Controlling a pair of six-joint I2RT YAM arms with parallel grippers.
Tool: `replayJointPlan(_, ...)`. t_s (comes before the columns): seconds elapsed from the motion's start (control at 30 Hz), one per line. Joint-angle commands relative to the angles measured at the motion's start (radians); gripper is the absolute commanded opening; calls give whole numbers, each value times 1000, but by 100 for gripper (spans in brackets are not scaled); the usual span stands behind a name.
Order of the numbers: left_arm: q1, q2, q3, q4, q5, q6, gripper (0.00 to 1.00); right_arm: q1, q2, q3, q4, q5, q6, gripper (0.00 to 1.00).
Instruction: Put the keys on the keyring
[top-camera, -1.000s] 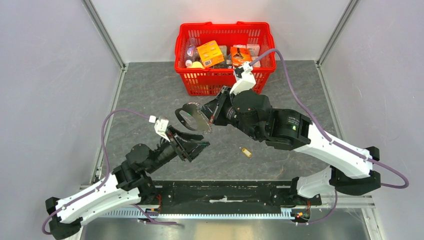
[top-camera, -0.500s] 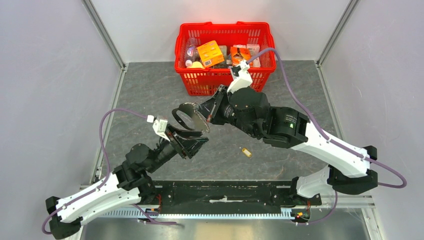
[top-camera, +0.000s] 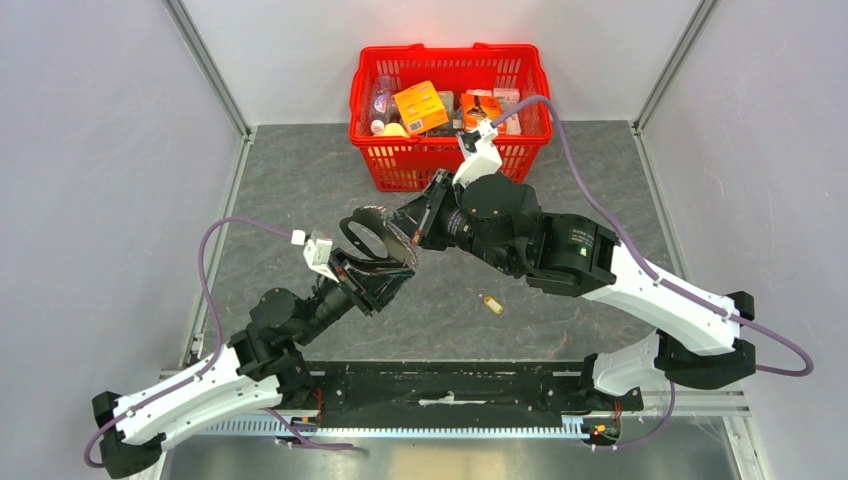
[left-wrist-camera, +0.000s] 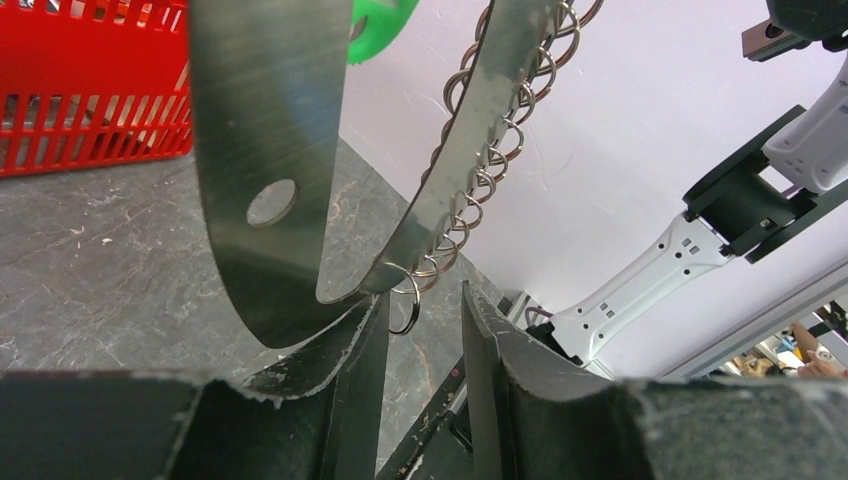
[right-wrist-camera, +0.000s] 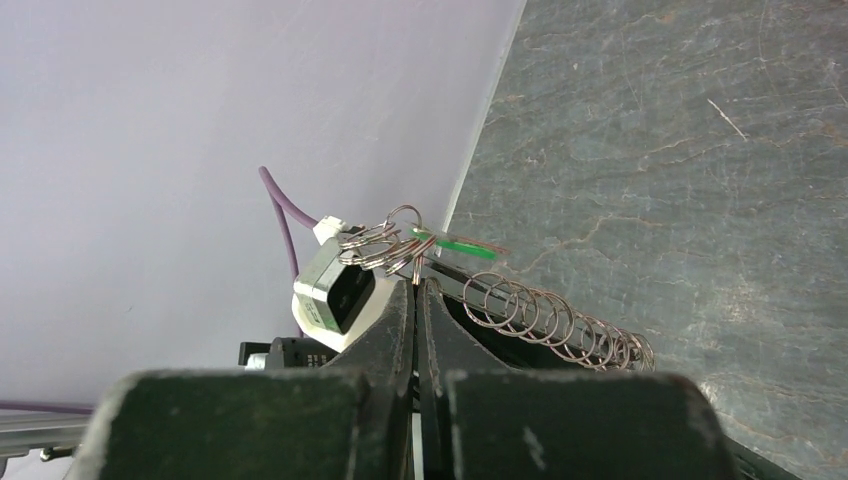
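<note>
Between the two arms, above the grey surface (top-camera: 300, 180), one keyring (right-wrist-camera: 385, 245) is hanging in the air. The right end effector (right-wrist-camera: 416, 285) is pinching it, jaws pressed together just under the cluster of small rings. The green key (right-wrist-camera: 455, 247) is sitting at those rings, off the surface. The keyring's wide strap (left-wrist-camera: 265, 130) is curving down to the left end effector (left-wrist-camera: 424, 300), whose jaws are standing narrowly apart. The strap's lower bend is touching one fingertip, and the last ring of the chain (left-wrist-camera: 478, 190) is dangling at the mouth of the gap, with both fingers closing on it.

The yellow key (top-camera: 490, 304) is lying alone on the surface, beside the right forearm and well apart from the keyring. I am counting two keys, one keyring and one red basket (top-camera: 400, 165). The basket is standing at the far edge, packed with goods, just behind the right wrist. Bare surface is stretching around the yellow key toward the near edge, and walls are closing in on both sides.
</note>
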Motion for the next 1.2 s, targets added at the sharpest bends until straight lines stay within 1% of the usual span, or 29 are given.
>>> replayJointPlan(0.0,-5,6,-7,66,-7,40,38,-4,-20,21,66,-9,20,0)
replayJointPlan(0.07,-4,5,-9,67,-10,39,37,-4,-23,20,67,-12,20,0)
replayJointPlan(0.17,-5,2,-11,68,-10,40,30,-4,-28,15,70,-9,21,0)
replayJointPlan(0.33,-4,3,-8,67,-13,39,14,-4,-35,6,75,-11,22,0)
replayJointPlan(0.43,-5,3,-7,68,-22,40,3,-4,-42,-7,81,-14,25,0)
replayJointPlan(0.83,-4,-9,3,68,-3,33,2,-4,-66,-38,102,-17,29,0)
replayJointPlan(0.9,-5,-9,5,61,-4,27,5,-4,-67,-37,107,-21,29,0)
replayJointPlan(0.97,-4,-9,3,58,-7,25,5,-4,-65,-36,109,-24,29,0)
replayJointPlan(1.1,-5,-11,-1,63,-12,19,4,-4,-70,-46,109,-27,34,0)
replayJointPlan(1.17,-5,-5,1,68,-4,19,2,-4,-74,-53,112,-29,37,0)
